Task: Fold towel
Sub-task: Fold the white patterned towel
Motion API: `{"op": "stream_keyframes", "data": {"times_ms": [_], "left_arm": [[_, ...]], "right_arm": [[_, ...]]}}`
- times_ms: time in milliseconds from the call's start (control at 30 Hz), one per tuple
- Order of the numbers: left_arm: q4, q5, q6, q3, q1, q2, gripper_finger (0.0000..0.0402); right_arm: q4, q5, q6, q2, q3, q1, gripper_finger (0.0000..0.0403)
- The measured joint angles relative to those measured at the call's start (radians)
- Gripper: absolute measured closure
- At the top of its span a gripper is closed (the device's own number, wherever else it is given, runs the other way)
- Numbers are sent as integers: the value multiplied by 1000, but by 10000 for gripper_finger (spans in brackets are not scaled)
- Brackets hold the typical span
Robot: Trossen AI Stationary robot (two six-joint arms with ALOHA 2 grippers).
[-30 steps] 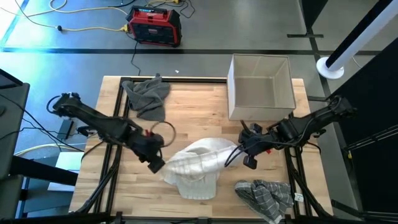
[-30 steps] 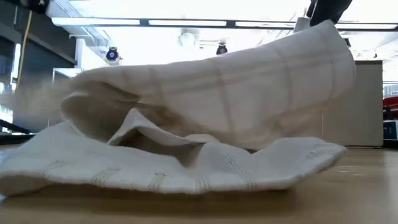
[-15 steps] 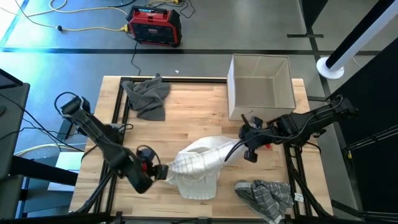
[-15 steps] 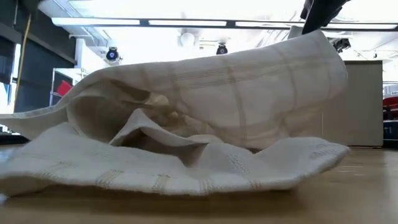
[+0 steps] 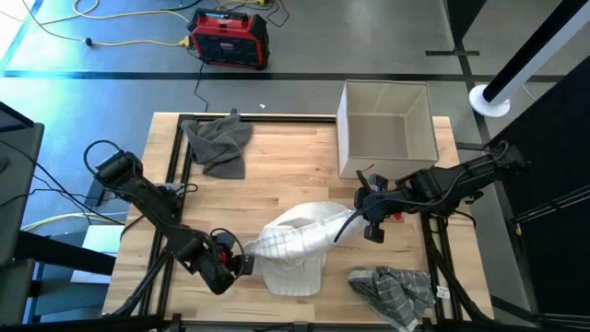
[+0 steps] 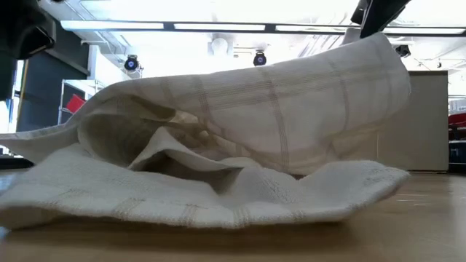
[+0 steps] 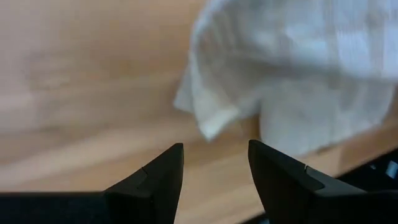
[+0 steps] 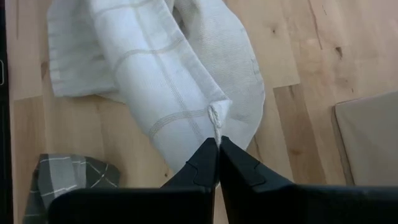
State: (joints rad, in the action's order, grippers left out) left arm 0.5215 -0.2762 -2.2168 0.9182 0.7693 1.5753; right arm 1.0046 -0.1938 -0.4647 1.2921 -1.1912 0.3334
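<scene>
A white towel [image 5: 295,247] lies crumpled in the middle of the table, its right side lifted in an arch [image 6: 277,94] over the part that rests on the wood. My right gripper [image 5: 363,221] is shut on its right corner. My left gripper [image 5: 241,263] stands open just left of the towel's left end, low over the table. In the left wrist view the left gripper [image 7: 214,165] points at a loose towel corner [image 7: 208,124] with bare wood between. My right gripper pinches a bunched corner of the towel [image 8: 216,124] between its two fingertips, coming slanting down from the table's right side. That corner is lifted clear of the table. The cloth runs down from it to the heap, whose lower layers lie on the wood [image 6: 182,207].
A grey cloth [image 5: 218,142] lies at the far left of the table. An open cardboard box [image 5: 387,129] stands at the far right. A checked grey cloth [image 5: 395,288] lies at the near right corner. Bare wood shows left of the towel.
My left gripper has gone toward the table's near edge, and its arm has swung round so that it faces the towel from the left. The towel's left end, raised a second ago, has sunk to the table. The right corner stays lifted.
</scene>
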Motion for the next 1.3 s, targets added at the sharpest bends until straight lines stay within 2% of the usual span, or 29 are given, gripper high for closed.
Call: {"op": "stream_keyframes", "data": {"times_ms": [200,333,467,600,767,867,1133,1200,1300], "left_arm": [[-91,-25,1,-80,-13,5,229],[-158,-83,17,-129,-26,5,229],[-244,-75,72,-158,-43,5,234],[-255,-61,115,-159,-50,5,281],[-295,37,186,-160,-49,5,385],[-312,67,198,-160,-49,5,390],[-222,93,278,-143,-55,-126,398],[-94,67,309,-102,-56,-196,400],[211,16,357,7,-56,-306,400]], "right_arm": [[-1,9,-5,0,0,0,403],[0,13,-13,0,0,0,403],[0,14,-32,0,0,0,403],[-2,14,-37,0,0,0,403],[-3,13,-53,0,0,0,403],[-4,3,-54,0,0,0,403],[-61,-28,-52,-27,-19,1,403],[-57,-67,-48,-40,-54,3,403],[-34,-133,-2,-58,-137,8,403]]}}
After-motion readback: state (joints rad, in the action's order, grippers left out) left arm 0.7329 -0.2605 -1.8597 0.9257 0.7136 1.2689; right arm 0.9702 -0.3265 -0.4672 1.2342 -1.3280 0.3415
